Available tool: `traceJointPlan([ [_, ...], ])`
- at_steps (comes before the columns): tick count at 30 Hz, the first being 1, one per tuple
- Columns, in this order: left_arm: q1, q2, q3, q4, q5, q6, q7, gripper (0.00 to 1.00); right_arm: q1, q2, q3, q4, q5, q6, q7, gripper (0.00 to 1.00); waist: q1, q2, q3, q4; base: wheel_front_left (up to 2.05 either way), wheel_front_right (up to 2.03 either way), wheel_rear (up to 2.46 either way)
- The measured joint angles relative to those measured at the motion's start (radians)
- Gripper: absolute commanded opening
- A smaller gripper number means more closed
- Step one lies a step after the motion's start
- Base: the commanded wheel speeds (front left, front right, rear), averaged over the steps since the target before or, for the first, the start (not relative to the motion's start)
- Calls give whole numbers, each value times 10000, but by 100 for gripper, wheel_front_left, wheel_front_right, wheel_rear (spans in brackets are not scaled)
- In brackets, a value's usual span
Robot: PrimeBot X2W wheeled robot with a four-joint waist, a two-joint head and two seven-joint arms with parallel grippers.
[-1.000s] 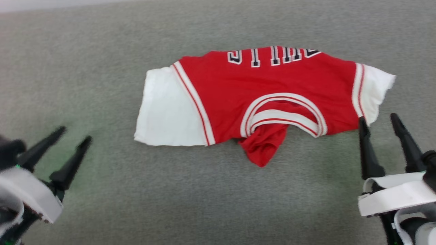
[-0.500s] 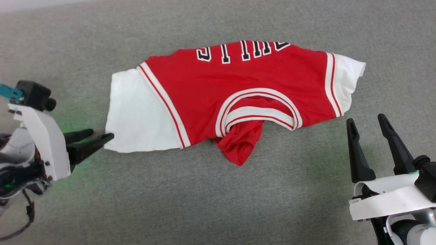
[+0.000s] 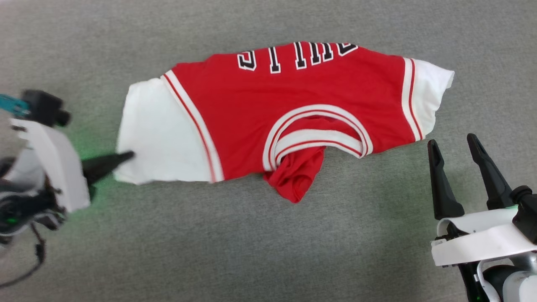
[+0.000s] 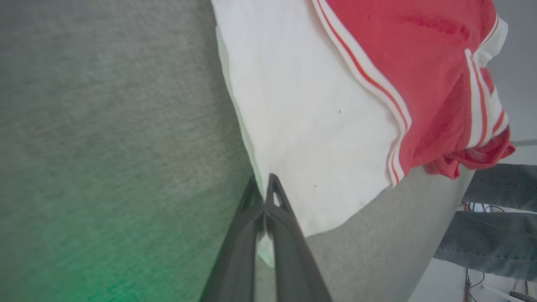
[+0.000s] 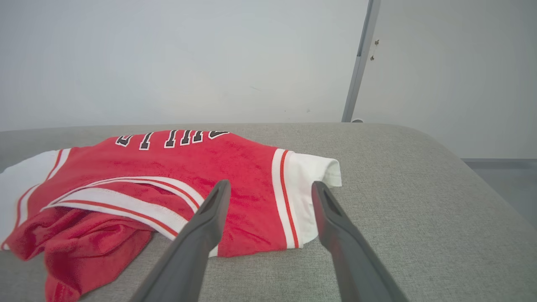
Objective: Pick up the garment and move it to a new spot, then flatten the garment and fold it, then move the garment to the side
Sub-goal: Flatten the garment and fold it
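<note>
Head view: garment (image 3: pixel 293 109) lies spread sideways mid-way across the grey padded surface (image 3: pixel 251 251), red body in the middle, one white sleeve (image 3: pixel 159 130) towards my left and the other white sleeve (image 3: pixel 432 96) towards my right. Black lettering (image 3: pixel 293 56) runs along the far edge and reads upside down from here. Striped collar (image 3: pixel 319 138) faces me, with a bunched red fold (image 3: pixel 295 180) spilling out under it onto the surface. My left claw (image 3: pixel 126 156) comes in low from the left, fingers clenched together on the near outer corner of the left-hand sleeve. Left wrist view confirms it: garment (image 4: pixel 319 105) hem runs between the two closed fingers of the left claw (image 4: pixel 262 180), one finger over the cloth and one under. Green glow on the surface beside that claw. My right claw (image 3: pixel 452 139) is spread wide, near the right-hand sleeve and not touching it. Right wrist view: right claw (image 5: pixel 272 184) has its fingers apart above the surface, garment (image 5: pixel 176 167) just beyond the tips, pale wall (image 5: pixel 168 63) behind.
</note>
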Motion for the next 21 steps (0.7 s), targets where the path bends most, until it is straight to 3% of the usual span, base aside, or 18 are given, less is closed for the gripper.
traceJointPlan([
  [7, -174, 673, 109, 479, -117, 0, -704, 0, -115, 2, -107, 96, -130, 0, 123, 100, 0, 0, -171, 318, 0, 0, 0],
  [14, -160, 826, -326, 679, 295, 0, -1386, 0, -122, 2, -130, 245, -293, 0, 270, 100, 0, 0, -266, 563, 0, 0, 0],
  [15, -165, 811, -353, 709, 297, 0, -1553, 20, -128, 2, -134, 247, -339, 0, 316, 100, 0, 0, -283, 591, 0, 0, 0],
  [16, -172, 792, -418, 706, 368, 2, -1733, 97, -141, 2, -125, 259, -472, 0, 420, 100, 0, 0, -302, 619, 0, 0, 0],
  [21, -127, 723, -744, 610, 679, 2, -2984, 100, -338, -2, 153, 460, -1145, 0, 1300, 100, 0, 0, -486, 755, 0, 0, 0],
])
